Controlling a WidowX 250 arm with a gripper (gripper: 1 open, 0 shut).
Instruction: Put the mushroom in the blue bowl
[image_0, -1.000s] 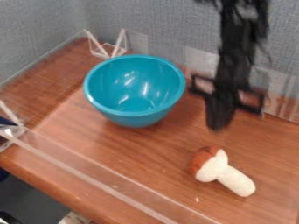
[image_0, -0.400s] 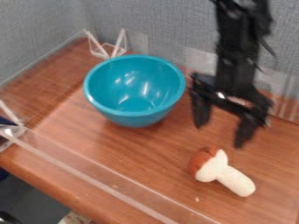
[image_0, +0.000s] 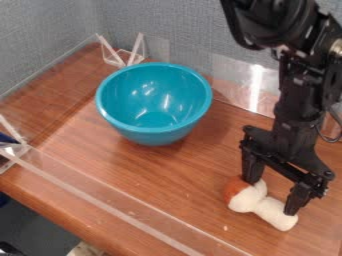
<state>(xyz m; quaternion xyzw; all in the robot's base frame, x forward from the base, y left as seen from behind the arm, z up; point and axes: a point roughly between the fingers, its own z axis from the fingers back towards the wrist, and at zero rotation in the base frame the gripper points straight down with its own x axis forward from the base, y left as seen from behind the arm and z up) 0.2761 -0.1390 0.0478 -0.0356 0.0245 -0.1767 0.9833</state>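
The mushroom (image_0: 262, 204) lies on its side on the wooden table near the front right, pale stem pointing right and pinkish-orange cap at its left end. My gripper (image_0: 285, 187) hangs straight down right over it, open, with one black finger (image_0: 251, 170) by the cap and the other (image_0: 318, 192) beyond the stem. The fingers straddle the mushroom; whether they touch it I cannot tell. The blue bowl (image_0: 154, 103) stands upright and empty at the left centre, well apart from the gripper.
A low clear plastic wall (image_0: 94, 185) runs along the table's front edge, and more clear panels (image_0: 241, 80) stand at the back. A clear plastic bracket (image_0: 127, 50) sits behind the bowl. The table (image_0: 80, 125) is brown wood.
The gripper was open a second ago and still stands open. It has moved toward the front right and sunk down until its fingers straddle the mushroom. The mushroom has shifted slightly to the front right; the bowl has not moved.
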